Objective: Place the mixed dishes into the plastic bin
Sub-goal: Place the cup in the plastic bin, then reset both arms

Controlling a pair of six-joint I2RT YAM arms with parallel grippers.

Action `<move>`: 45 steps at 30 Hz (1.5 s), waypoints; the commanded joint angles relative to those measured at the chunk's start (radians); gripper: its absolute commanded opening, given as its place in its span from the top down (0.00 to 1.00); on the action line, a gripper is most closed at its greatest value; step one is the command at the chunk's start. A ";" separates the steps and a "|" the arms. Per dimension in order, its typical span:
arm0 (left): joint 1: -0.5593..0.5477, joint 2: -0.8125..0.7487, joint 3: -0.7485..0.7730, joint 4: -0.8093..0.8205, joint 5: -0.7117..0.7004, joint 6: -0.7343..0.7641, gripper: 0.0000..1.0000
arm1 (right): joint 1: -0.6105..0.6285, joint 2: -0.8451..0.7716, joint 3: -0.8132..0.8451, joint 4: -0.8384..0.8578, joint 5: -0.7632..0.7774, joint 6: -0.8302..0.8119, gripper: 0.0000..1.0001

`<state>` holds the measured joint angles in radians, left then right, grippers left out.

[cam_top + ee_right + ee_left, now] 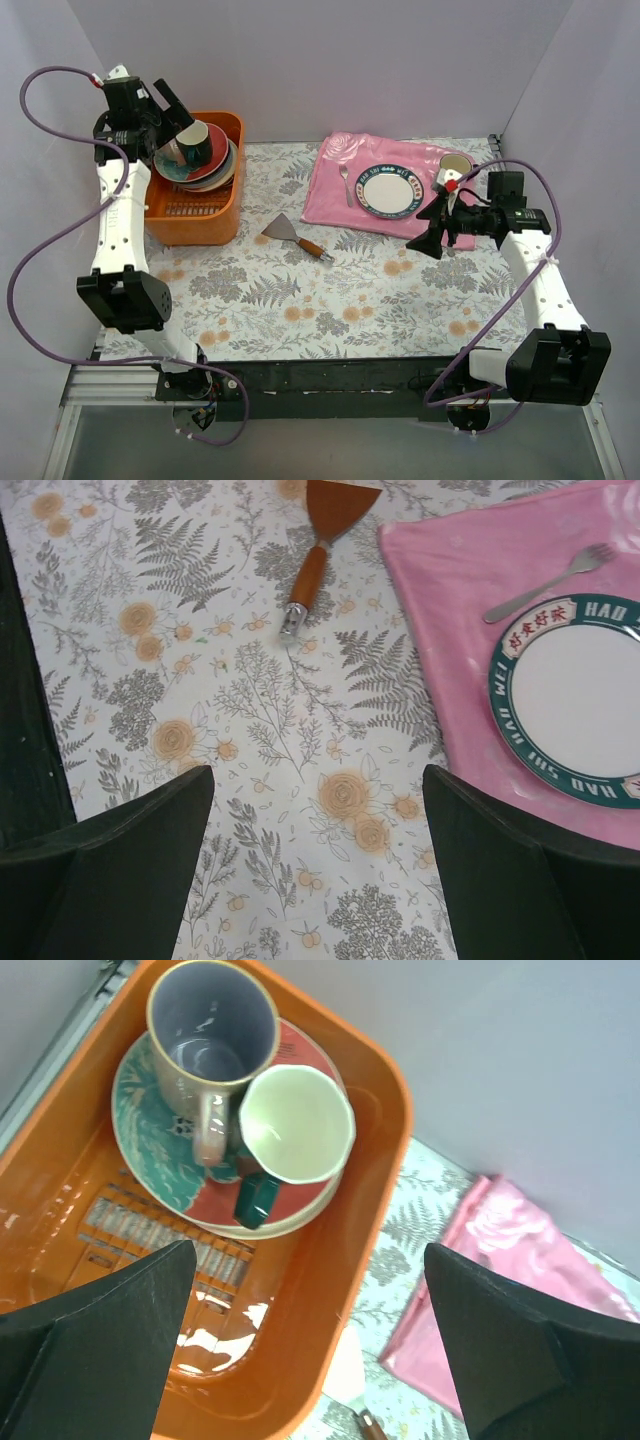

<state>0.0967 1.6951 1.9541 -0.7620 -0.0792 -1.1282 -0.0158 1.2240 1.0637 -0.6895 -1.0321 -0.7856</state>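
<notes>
The orange plastic bin (190,222) stands at the far left and also shows in the left wrist view (330,1290). In it lies a stack of plates topped by the red-rimmed teal plate (150,1130). On that plate sit the lilac mug (210,1035) and a dark-green mug with a pale inside (296,1125). My left gripper (165,100) is open and empty, held above the bin. My right gripper (425,228) is open and empty, above the table at the front edge of the pink cloth (318,775).
A pink cloth (340,195) at the back right holds a blue-rimmed white plate (392,190), a fork (345,183) and a cream mug (455,165). The plate (585,705) and fork (550,583) also show in the right wrist view. A wooden-handled spatula (298,238) lies mid-table.
</notes>
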 commanded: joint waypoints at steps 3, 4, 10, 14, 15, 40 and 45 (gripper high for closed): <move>0.005 -0.162 -0.113 0.055 0.156 -0.007 0.02 | -0.016 -0.003 0.122 0.068 0.180 0.231 0.05; 0.005 -0.178 -0.130 0.058 0.179 -0.011 0.02 | -0.016 -0.004 0.149 0.080 0.216 0.267 0.04; 0.005 -0.284 -0.195 0.089 0.266 -0.033 0.02 | -0.032 -0.004 0.243 0.136 0.403 0.439 0.01; 0.005 -0.340 -0.247 0.099 0.300 -0.050 0.02 | -0.039 -0.023 0.286 0.186 0.512 0.522 0.01; 0.005 -0.362 -0.254 0.101 0.303 -0.050 0.02 | -0.041 -0.030 0.294 0.194 0.529 0.534 0.01; 0.005 -0.574 -0.354 0.128 0.406 0.033 0.02 | -0.056 -0.161 0.312 0.271 0.902 0.712 0.01; 0.005 -0.594 -0.374 0.132 0.407 0.041 0.02 | -0.056 -0.184 0.312 0.254 0.937 0.703 0.01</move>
<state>0.0967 1.1316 1.5967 -0.6460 0.3088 -1.1118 -0.0662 1.0706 1.3308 -0.4610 -0.1471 -0.0753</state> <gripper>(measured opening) 0.982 0.985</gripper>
